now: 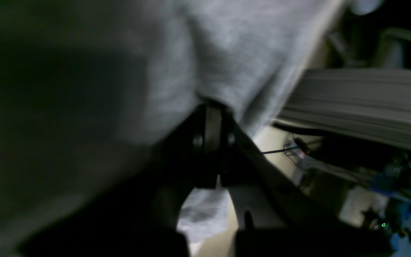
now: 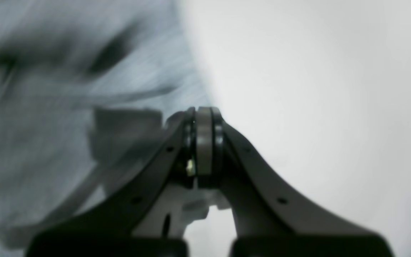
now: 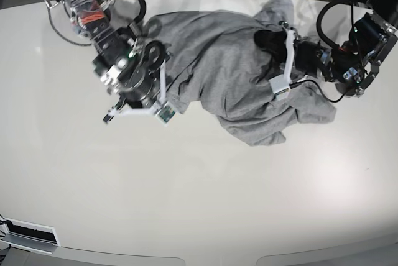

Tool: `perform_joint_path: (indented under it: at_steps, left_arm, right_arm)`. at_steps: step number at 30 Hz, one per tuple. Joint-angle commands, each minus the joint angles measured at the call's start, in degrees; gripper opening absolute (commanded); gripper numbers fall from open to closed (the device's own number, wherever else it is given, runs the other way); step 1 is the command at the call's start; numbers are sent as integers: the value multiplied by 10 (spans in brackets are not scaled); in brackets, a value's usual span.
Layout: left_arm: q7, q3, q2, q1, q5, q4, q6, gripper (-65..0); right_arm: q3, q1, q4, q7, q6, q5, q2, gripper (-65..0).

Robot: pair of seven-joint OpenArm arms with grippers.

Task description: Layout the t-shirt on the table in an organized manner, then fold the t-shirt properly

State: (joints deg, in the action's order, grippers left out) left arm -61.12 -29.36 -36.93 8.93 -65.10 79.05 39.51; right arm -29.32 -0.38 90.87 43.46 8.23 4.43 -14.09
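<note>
The grey t-shirt (image 3: 224,73) lies crumpled at the far middle of the white table (image 3: 186,191), the left gripper (image 1: 212,107) pinching its fabric, the right gripper (image 2: 203,110) closed at its edge, apparently empty

Base view bright, even overhead light, soft glare on bench (image 3: 205,197), corners bowed. Left wrist view dim, heavy shadow at left, t-shirt (image 1: 234,53) smeared by blur. Right wrist view overexposed, cloth streaked, unfocused.
</note>
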Motion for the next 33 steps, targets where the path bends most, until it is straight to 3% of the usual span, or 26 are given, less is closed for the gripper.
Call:
perform_joint_path:
  at_steps: [1, 5, 8, 11, 13, 15, 18, 23, 28, 33]
  left_arm:
    - [16, 5, 4, 16, -9, 22, 5, -650]
    - [82, 5, 46, 39, 81, 23, 5, -650]
    - [101, 5, 84, 60, 140, 12, -7, -650]
    - [101, 6, 107, 83, 158, 4, -19, -650]
    - [101, 7, 110, 98, 160, 4, -19, -650]
    - [101, 11, 110, 107, 175, 4, -19, -650]
    - [102, 24, 110, 115, 192, 4, -52, -650]
    - [124, 47, 105, 118, 277, 4, -99, -650]
    - [127, 47, 79, 115, 312, 4, -122, -650]
    - [119, 47, 48, 112, 291, 4, -121, -650]
  right_arm:
    - [17, 15, 9, -11, 5, -17, 0, -650]
    - [76, 33, 16, 8, 73, -145, 0, -650]
    - [121, 28, 40, 23, 171, -256, -1, -650]
    - [148, 22, 56, 65, 285, -374, 0, -650]
    - [147, 14, 56, 86, 316, -417, 0, -650]
    - [141, -3, 56, 87, 318, -433, 0, -650]
    - [121, -35, 56, 87, 318, -434, 1, -650]
    - [64, -68, 56, 87, 318, -427, 1, -650]
    - [8, -83, 55, 78, 312, -316, 1, -650]
    - [-15, -98, 52, 35, 236, -166, 1, -650]
